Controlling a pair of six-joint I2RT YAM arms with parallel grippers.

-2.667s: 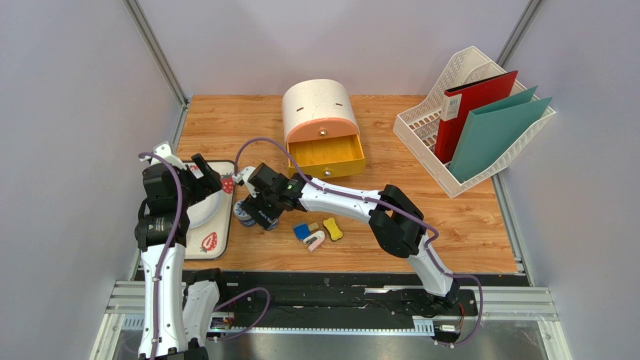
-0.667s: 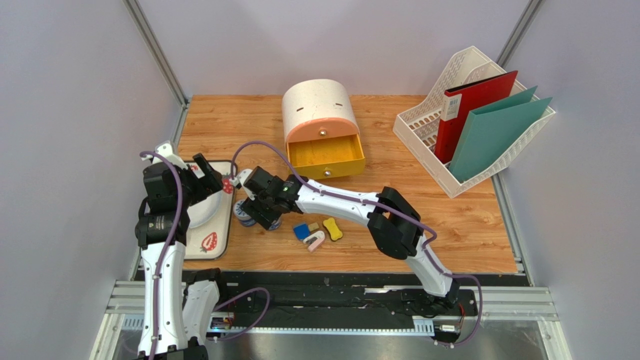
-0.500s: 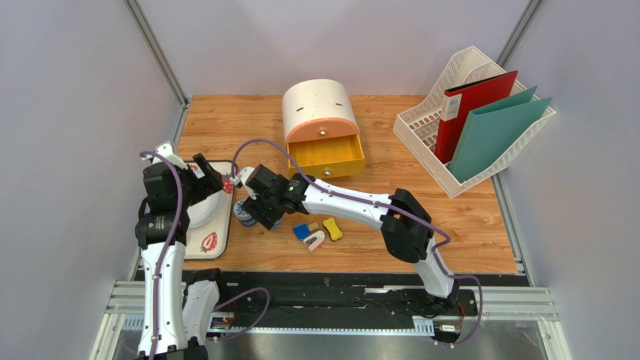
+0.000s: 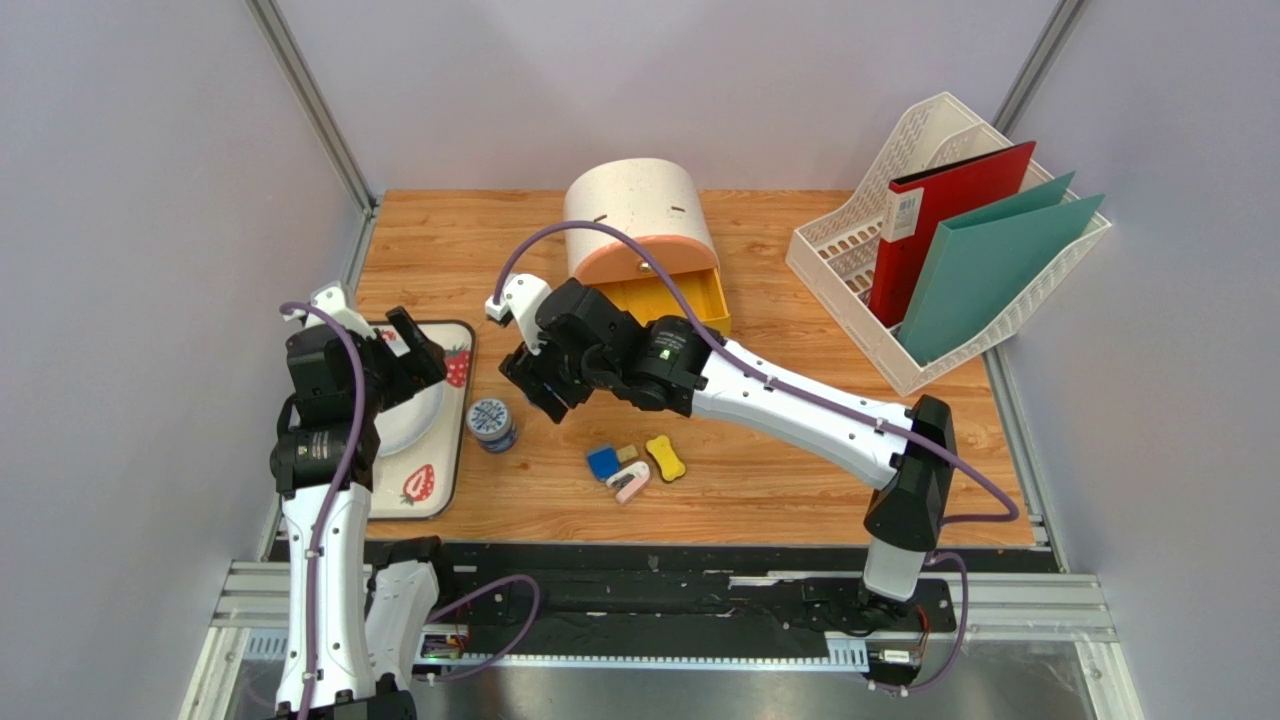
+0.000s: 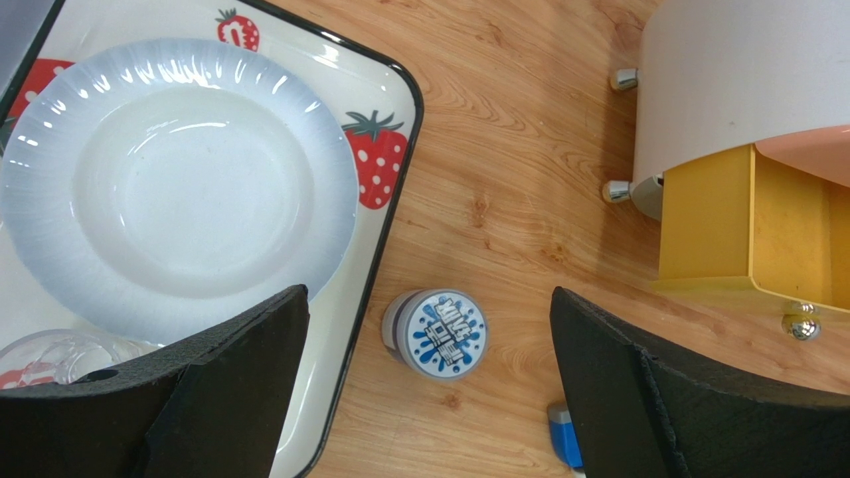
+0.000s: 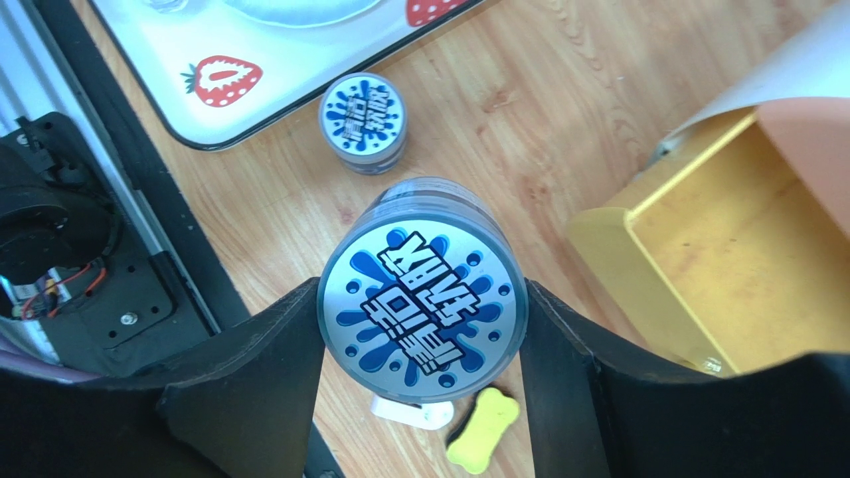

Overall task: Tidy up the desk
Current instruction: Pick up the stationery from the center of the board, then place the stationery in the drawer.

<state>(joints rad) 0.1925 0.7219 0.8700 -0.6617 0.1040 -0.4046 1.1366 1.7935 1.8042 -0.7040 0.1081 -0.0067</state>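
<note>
1. The right gripper's (image 4: 535, 384) jaws clamp a round blue-label tin (image 6: 421, 317) by its sides. It hangs clear above the desk (image 4: 842, 300), probably bound for the open yellow drawer (image 6: 718, 229) toward the far edge.
2. The left gripper's (image 5: 429, 309) jaws gape wide and empty over the strawberry tray (image 5: 394, 129) at the desk's left edge.
3. A twin tin (image 4: 490, 422) stands upright just beside the tray, likely next.

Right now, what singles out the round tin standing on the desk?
On the orange-brown wood-grain desk, find the white strawberry-print tray at its left edge. The round silver tin with a blue splash-print lid stands just right of it, on bare wood; an identical tin is aloft in the right gripper.
</note>
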